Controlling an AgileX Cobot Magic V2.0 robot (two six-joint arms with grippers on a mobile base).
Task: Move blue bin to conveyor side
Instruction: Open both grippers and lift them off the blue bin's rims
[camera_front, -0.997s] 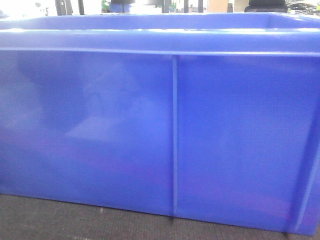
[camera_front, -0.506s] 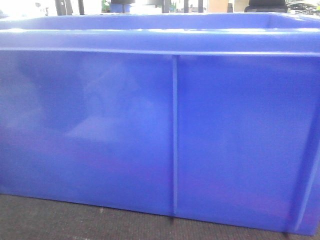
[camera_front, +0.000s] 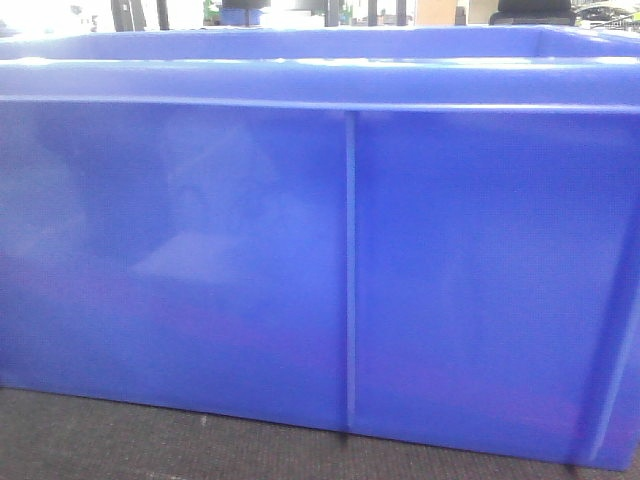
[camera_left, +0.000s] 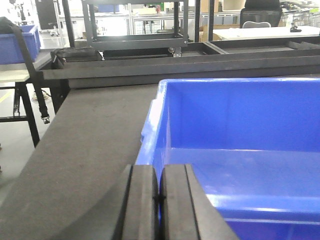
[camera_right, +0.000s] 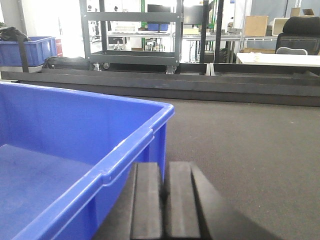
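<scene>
The blue bin (camera_front: 200, 250), a large glossy crate with a thin vertical rib and a thick rim, fills the front view. It rests on a dark mat. In the left wrist view my left gripper (camera_left: 159, 172) sits at the blue bin's (camera_left: 240, 130) left wall. Its pads are pressed nearly together, with a sliver of blue wall in the gap. In the right wrist view my right gripper (camera_right: 163, 170) is at the blue bin's (camera_right: 50, 150) right-hand corner, where the corner edge runs down between its closed pads. The bin's inside looks bare.
A dark metal conveyor frame (camera_left: 175, 65) runs across the far edge of the mat (camera_left: 90, 140). A smaller blue bin (camera_left: 20, 42) stands on a stand at the far left, with a black bag (camera_left: 75, 54) beside it. A wheeled rack (camera_right: 135, 40) stands behind the frame.
</scene>
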